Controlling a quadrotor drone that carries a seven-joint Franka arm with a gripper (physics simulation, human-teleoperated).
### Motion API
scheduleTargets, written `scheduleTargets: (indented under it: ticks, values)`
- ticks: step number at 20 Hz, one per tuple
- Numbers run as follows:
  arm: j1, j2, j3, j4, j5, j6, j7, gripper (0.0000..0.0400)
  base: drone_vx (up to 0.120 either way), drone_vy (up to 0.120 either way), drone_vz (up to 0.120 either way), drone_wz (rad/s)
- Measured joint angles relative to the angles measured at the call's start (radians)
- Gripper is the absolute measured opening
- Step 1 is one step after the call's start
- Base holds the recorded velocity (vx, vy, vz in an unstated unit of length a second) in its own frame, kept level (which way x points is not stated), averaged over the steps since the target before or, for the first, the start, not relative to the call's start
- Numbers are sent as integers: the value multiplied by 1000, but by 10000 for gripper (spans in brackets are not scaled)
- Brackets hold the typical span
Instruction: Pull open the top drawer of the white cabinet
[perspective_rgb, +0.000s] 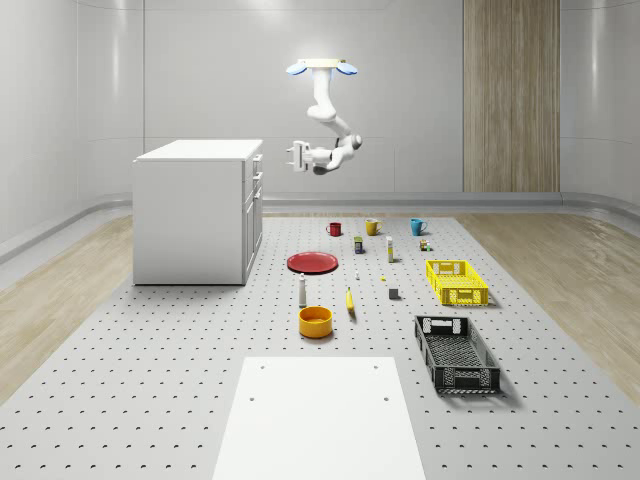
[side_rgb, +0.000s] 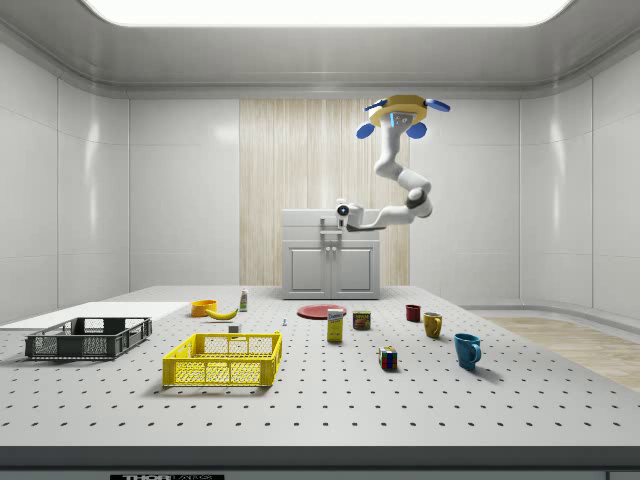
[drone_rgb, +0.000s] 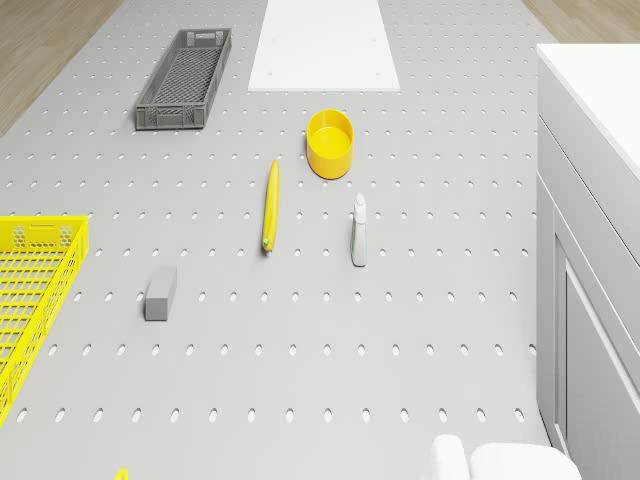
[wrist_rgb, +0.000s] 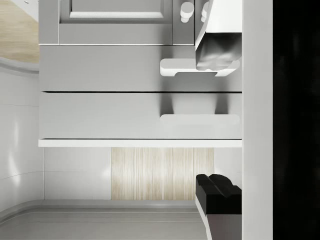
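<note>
— Where's the cabinet?

— The white cabinet (perspective_rgb: 198, 211) is a plain, smooth box standing at the far left of the pegboard table (perspective_rgb: 180, 360) in the whole-scene view. Its top drawer (wrist_rgb: 100, 116) is a flat panel with a rounded bar handle (wrist_rgb: 199, 120), and it sits flush and closed.

— And the robot?

— The drone (perspective_rgb: 321, 68) hovers high over the table, right of the cabinet. Its glossy white arm (perspective_rgb: 326, 112) bends down and reaches toward the cabinet front.

— The gripper?

— The gripper (wrist_rgb: 218, 122) is level with the drawers, just short of them. Its fingers (wrist_rgb: 218, 193) are spread wide, one dark pad and one pale, and hold nothing; the handle lies between them in the wrist view.

— Anything nearby?

— A flat red plate (perspective_rgb: 313, 262) and a round yellow bowl (perspective_rgb: 315, 321).
</note>
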Motion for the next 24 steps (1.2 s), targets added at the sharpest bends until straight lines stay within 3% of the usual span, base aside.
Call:
scheduleTargets:
  ticks: [15, 24]
  values:
    - [27, 167, 139, 66, 227, 61, -112, 305, 0, 0, 0, 0]
    - [-7, 239, 212, 100, 317, 53, -149, 305, 0, 0, 0, 0]
